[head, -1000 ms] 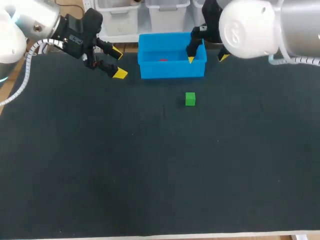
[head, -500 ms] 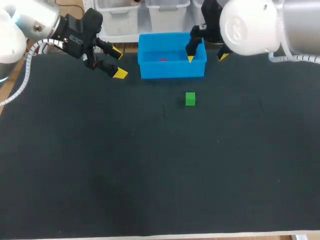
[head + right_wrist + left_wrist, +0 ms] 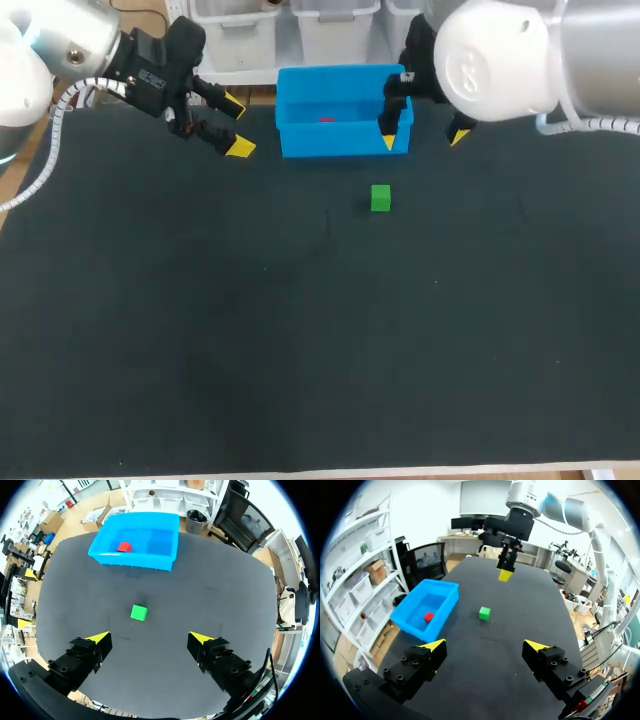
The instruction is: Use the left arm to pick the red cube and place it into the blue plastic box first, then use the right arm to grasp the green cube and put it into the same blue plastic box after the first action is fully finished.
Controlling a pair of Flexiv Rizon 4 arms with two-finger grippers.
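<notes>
We're seeing the red cube sitting inside the blue box, and the green cube lying on the table just in front. Our right gripper is hanging by the box's right end and our left gripper off its left, both spread wide.

Table, perhaps felted: box, green cube.

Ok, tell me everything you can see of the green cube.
The green cube is a small, plain, bright green block with flat faces. It sits flat on the dark table, nearer the robot than the blue plastic box and apart from it. Only the table touches it. In the right wrist view it lies ahead of the open right pincer, ungripped.
</notes>
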